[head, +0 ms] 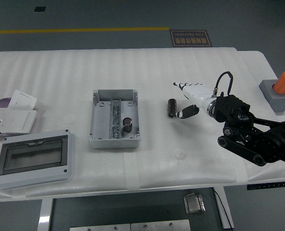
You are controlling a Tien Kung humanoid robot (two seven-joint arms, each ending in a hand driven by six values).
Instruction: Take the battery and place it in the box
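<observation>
A grey open box sits left of the table's middle. One dark cylindrical battery lies inside it, in the right half by the metal rail. A second black battery lies on the white table right of the box. My right hand, white with black fingertips, hovers just right of that battery with fingers spread and holds nothing. The left arm is out of view.
A grey box lid with a dark window lies at the front left. White switch plates lie at the far left. A grey block with an orange cylinder stands at the right edge.
</observation>
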